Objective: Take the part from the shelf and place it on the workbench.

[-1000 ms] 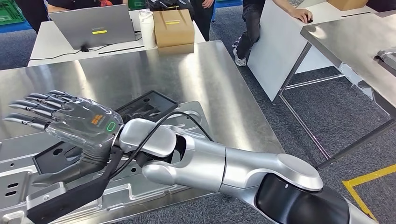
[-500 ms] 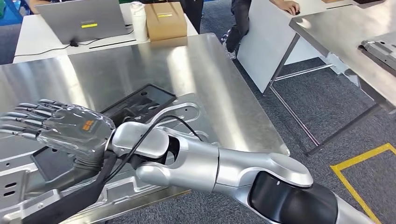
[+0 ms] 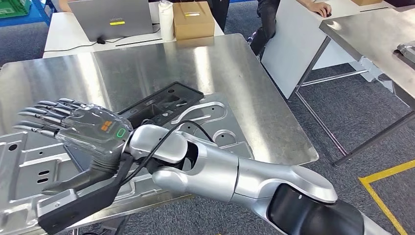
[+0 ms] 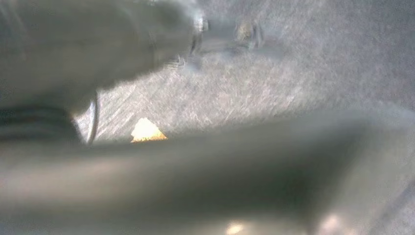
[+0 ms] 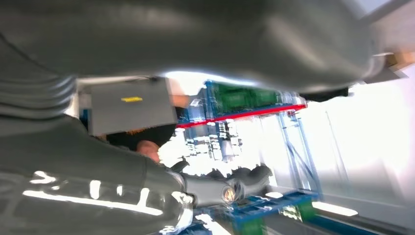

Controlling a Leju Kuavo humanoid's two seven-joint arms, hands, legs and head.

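Lying on the workbench [image 3: 147, 68], the silver stamped part [image 3: 215, 122] sits under the right hand [image 3: 85, 134], fingers spread, gripping nothing.

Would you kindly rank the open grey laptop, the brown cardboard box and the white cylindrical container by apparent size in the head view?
1. Open grey laptop, clearly the largest.
2. Brown cardboard box.
3. White cylindrical container, the smallest.
All three stand together on the white table at a similar distance, so nearness hardly skews the order.
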